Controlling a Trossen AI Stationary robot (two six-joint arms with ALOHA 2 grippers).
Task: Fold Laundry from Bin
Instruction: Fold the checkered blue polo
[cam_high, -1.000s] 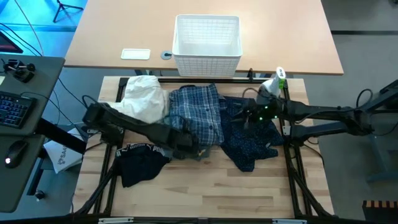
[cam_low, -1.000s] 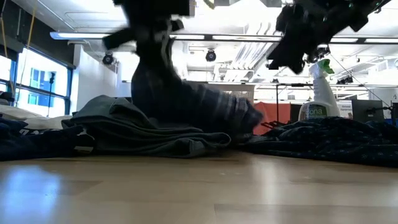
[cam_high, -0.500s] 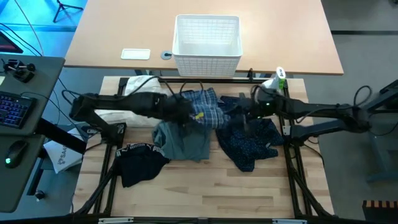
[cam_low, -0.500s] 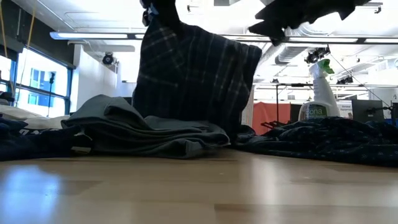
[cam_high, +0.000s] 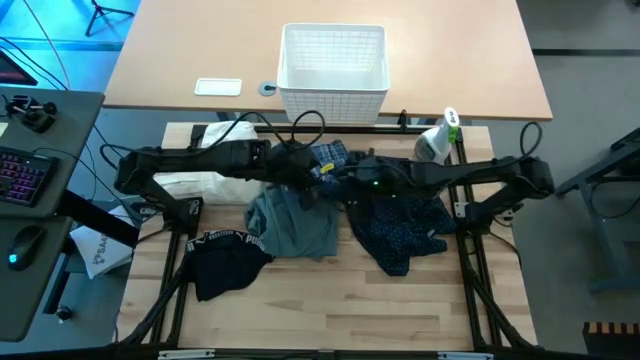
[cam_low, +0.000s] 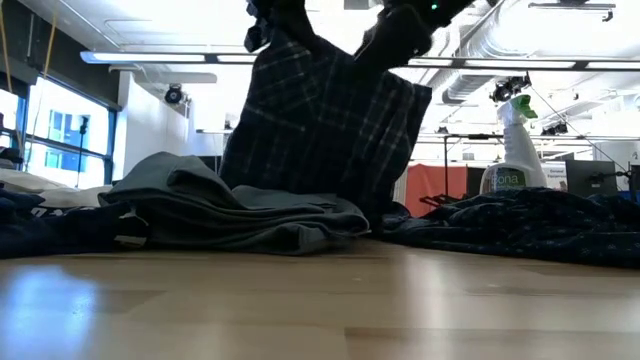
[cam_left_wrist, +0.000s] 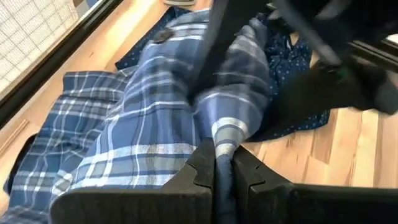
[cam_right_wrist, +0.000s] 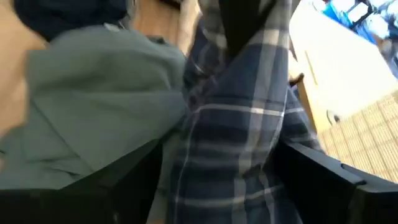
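Left jaws clamped on lifted plaid shirt (cam_left_wrist: 161, 130), right jaws spread wide around its hanging fold

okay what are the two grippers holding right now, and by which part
The left gripper is shut on a pinched fold of the blue-white plaid shirt, lifting it. The right gripper stands open around the shirt, not gripping.

White "PUMA" lettering runs along the band of the black piece (cam_high: 225, 255) lying near the table's front left corner, readable in the high view. On the spray bottle (cam_low: 512, 150) standing toward the table's back right corner, the low view shows a label whose letters "ona" can be made out; the rest of that word is not legible. No other writing can be read.
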